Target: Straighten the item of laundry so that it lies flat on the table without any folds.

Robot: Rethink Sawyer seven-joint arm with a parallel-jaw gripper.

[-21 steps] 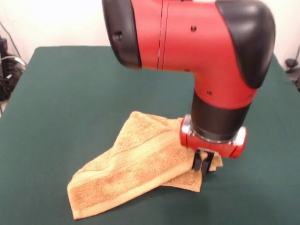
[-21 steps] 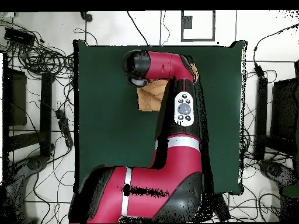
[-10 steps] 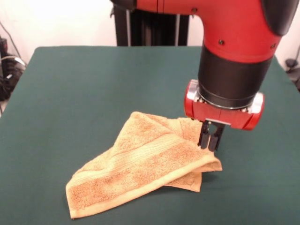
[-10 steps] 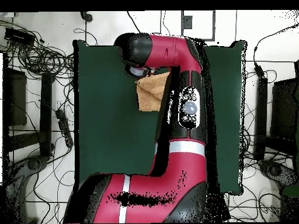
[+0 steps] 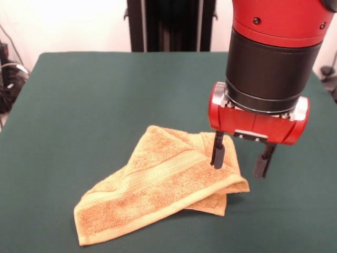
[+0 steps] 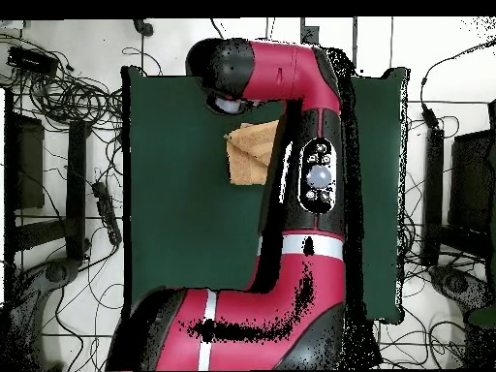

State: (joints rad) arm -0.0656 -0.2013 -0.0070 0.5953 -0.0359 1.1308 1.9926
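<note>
- On the green table (image 5: 79, 95), toward its front edge in the front view, lies the orange-tan towel (image 5: 158, 187), folded over itself in a loose diagonal bundle.
- Its long axis runs from the lower-left corner up to the right.
- Over that upper-right end hangs the gripper (image 5: 241, 159), jaws spread wide and holding nothing.
- One finger stands before the cloth, the other past its edge.
- Judged from this, the doubled right corner, directly below, is the nearest grasp point.
</note>
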